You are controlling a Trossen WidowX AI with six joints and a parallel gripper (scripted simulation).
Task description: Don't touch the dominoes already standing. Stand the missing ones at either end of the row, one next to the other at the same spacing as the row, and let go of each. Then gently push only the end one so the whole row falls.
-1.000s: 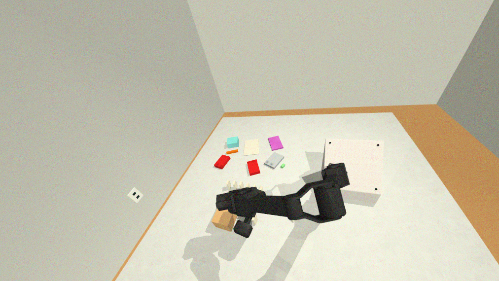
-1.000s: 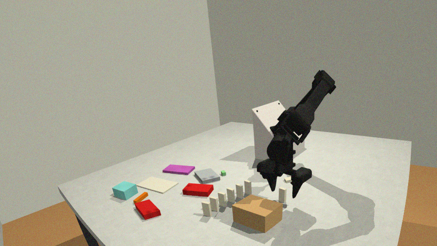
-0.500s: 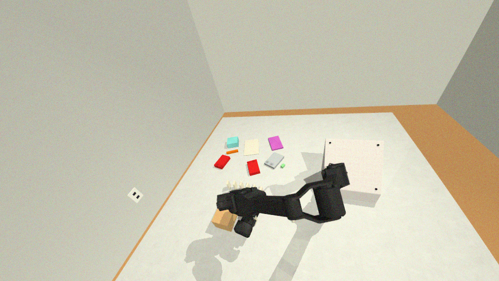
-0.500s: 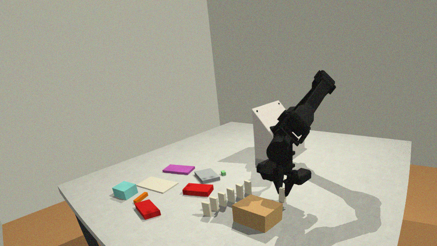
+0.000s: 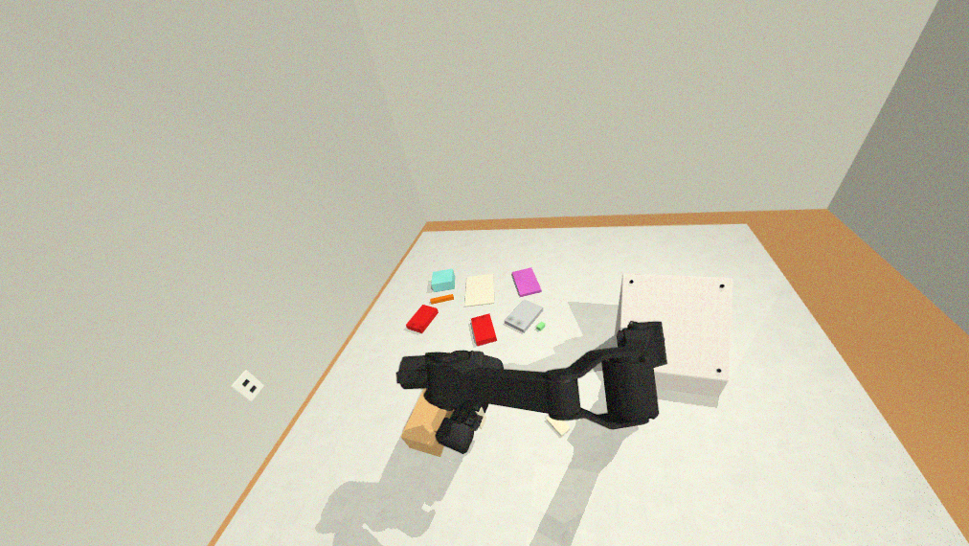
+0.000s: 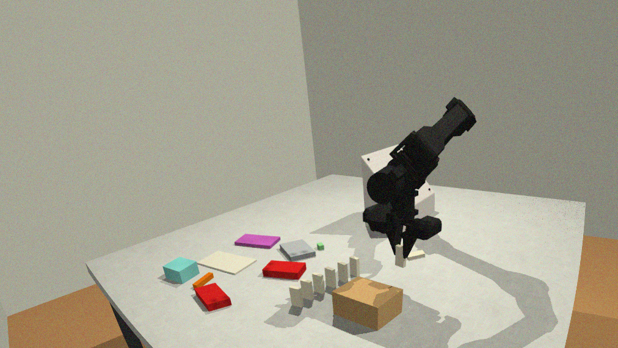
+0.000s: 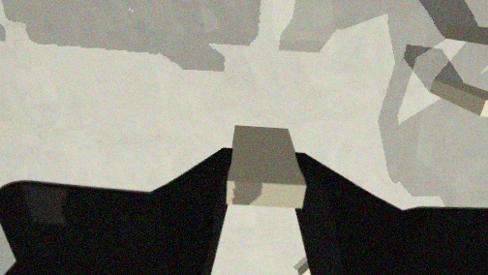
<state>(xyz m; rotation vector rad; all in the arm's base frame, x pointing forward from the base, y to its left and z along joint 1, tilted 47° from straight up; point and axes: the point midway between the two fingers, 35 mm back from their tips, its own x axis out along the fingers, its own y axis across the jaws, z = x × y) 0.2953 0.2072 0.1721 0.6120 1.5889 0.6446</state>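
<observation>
Domino in hand: a cream domino (image 6: 400,254) is held upright above the bench (image 6: 476,242), apart from the far end of the row, where it is being picked up.
Gripper: the gripper (image 6: 402,247) is pointing down and pinching this domino near its top, jaws drawn in narrow on its two sides; the wrist view is showing the domino (image 7: 263,167) wedged between the dark fingers.
Reason for hold: a high pinch is likely keeping it vertical for setting down.
Spare: another cream piece (image 6: 416,254) is lying flat just right of the held one.
Row: six dominoes (image 6: 325,278) are standing evenly spaced, left of the gripper.
Obstacle: a tan box (image 6: 367,302) is sitting near the row's right side, crowding the approach.
Clutter: a red block (image 6: 284,269) and a grey block (image 6: 297,250) are lying farther left.
</observation>
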